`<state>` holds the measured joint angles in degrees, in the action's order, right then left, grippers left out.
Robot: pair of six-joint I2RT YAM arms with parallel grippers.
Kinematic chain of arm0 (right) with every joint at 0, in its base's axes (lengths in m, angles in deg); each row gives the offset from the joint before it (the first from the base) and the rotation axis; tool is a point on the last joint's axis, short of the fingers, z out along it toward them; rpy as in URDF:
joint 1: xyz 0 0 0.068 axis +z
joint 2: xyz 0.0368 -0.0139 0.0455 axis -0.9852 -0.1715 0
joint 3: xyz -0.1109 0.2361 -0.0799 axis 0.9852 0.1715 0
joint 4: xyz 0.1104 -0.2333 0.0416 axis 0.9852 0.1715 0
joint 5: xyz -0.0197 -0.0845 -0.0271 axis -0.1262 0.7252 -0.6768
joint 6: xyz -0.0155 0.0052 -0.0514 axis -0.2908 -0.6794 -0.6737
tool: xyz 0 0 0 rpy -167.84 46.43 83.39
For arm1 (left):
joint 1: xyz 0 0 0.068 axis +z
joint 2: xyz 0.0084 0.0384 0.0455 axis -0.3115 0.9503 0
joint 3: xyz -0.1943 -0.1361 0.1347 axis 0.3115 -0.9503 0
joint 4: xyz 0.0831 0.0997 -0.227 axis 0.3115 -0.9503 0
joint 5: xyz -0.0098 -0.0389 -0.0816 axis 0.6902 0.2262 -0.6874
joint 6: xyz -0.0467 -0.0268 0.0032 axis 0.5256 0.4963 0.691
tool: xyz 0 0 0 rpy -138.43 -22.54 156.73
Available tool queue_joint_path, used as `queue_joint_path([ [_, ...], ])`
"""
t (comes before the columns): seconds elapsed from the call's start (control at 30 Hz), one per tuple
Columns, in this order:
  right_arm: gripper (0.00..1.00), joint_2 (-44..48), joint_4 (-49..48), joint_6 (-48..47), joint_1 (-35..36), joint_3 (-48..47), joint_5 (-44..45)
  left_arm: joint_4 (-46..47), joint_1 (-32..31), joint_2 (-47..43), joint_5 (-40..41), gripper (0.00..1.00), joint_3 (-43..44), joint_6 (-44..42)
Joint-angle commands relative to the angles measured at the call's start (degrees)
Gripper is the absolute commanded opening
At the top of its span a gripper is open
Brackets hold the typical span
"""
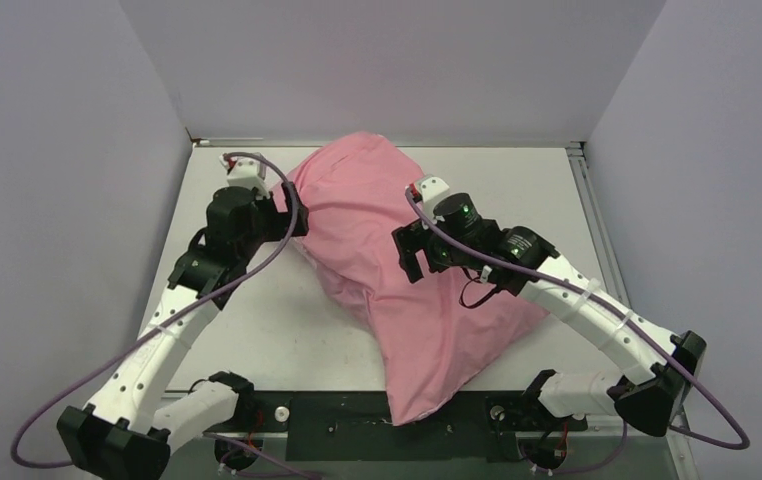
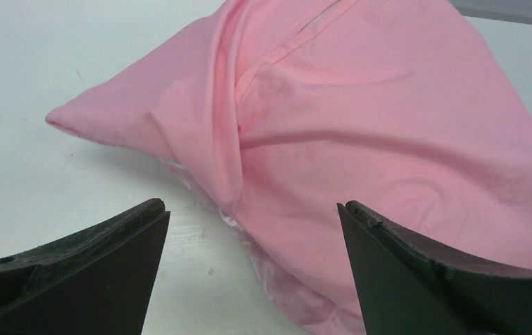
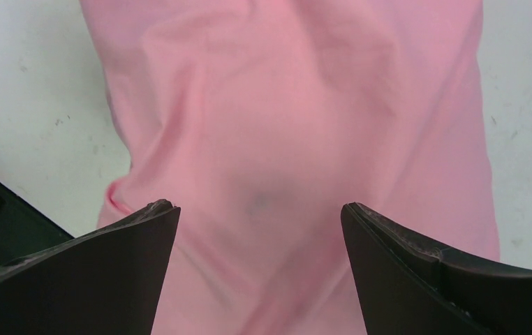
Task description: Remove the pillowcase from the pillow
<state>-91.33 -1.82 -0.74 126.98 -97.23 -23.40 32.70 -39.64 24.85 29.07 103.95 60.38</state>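
Observation:
The pink pillowcase covers the whole pillow and lies diagonally from the back middle of the table to its front edge. The white pillow is hidden inside it. My left gripper is open and empty at the case's left side, high over the table; in the left wrist view a fabric fold and seam lie ahead of it. My right gripper is open and empty well above the middle of the pillowcase. A dark speck shows through the fabric between its fingers.
The white table is walled on the left, back and right. The case's lower corner hangs over the black strip at the front edge between the arm bases. A metal rail runs along the right side.

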Motion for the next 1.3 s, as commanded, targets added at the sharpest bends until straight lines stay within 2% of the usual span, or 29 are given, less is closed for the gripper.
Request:
queue_joint_path([
  [0.0, 0.90, 6.02, 6.54, 3.47, -0.27, 4.21, 6.10, 4.12, 0.81, 8.04, -3.55, 0.97, 9.60, -2.49],
  [0.17, 0.90, 10.29, 11.59, 7.60, -0.33, 6.72, 5.83, 6.06, 1.38, 20.74, -6.80, 0.97, 18.22, -1.76],
  [0.47, 0.90, 13.91, 14.63, 15.65, -0.49, 10.75, 0.42, 4.86, 4.50, 42.18, -15.45, 0.97, 35.62, -0.33],
  [0.6, 0.90, 13.72, 16.12, 16.41, -0.51, 11.78, 0.19, 3.28, 5.98, 50.68, -19.27, 0.97, 40.92, 1.84],
  [0.7, 0.90, 12.69, 13.84, 17.48, -0.59, 14.69, 0.84, 4.33, 6.60, 53.85, -24.29, 0.93, 41.51, 4.11],
  [0.83, 0.90, 9.23, 7.72, 18.51, -1.10, 20.29, 0.54, 6.96, 6.69, 53.86, -28.96, 0.92, 37.34, 6.39],
  [1.0, 0.90, 5.88, -2.16, 18.53, -2.57, 25.27, 6.40, 18.06, 7.11, 46.61, -32.86, 0.89, 20.42, 12.16],
  [1.27, 0.90, -2.45, -15.26, 12.70, -12.58, 20.55, 9.10, 28.77, 6.96, 31.23, -32.53, 0.85, -3.20, 18.22],
])
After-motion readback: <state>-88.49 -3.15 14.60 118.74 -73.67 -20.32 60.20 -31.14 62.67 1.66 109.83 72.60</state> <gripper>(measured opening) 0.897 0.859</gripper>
